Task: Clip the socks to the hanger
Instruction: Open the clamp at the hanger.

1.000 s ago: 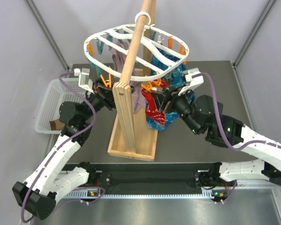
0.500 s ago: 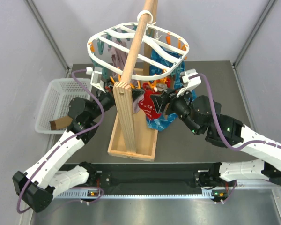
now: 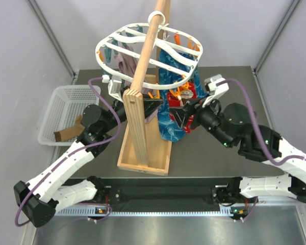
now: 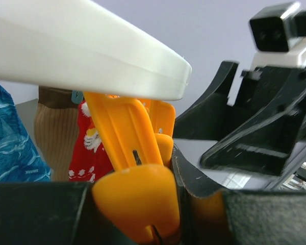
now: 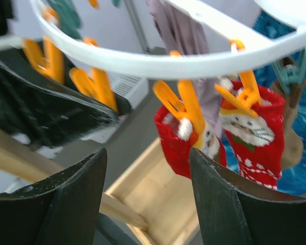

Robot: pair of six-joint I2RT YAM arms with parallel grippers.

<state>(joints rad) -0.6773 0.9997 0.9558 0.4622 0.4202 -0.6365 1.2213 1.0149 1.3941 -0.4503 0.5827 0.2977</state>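
— Where is the hanger point(image 3: 100, 50)?
— It hooks onto the wooden pole point(image 3: 143, 71) over the middle of the table, and both arms reach up beneath its white ring.
— What has the left gripper point(image 4: 143, 212) got?
— Its jaws are partly closed and pinch an orange peg point(image 4: 125, 132) that dangles right under the ring.
— And the right gripper point(image 5: 145, 204)?
— Its fingers are spread wide with nothing between them. It sits just below the ring, facing two red socks point(image 5: 255, 140) that hang from orange pegs.
— Any other socks?
— A tan sock point(image 4: 53, 130) hangs beside a red one, next to a blue patterned cloth point(image 4: 10, 148). A mauve sock point(image 5: 183, 30) hangs farther back on the ring. Something brown lies in the white mesh basket point(image 3: 50, 104) at the left of the table; I cannot tell whether it is a sock
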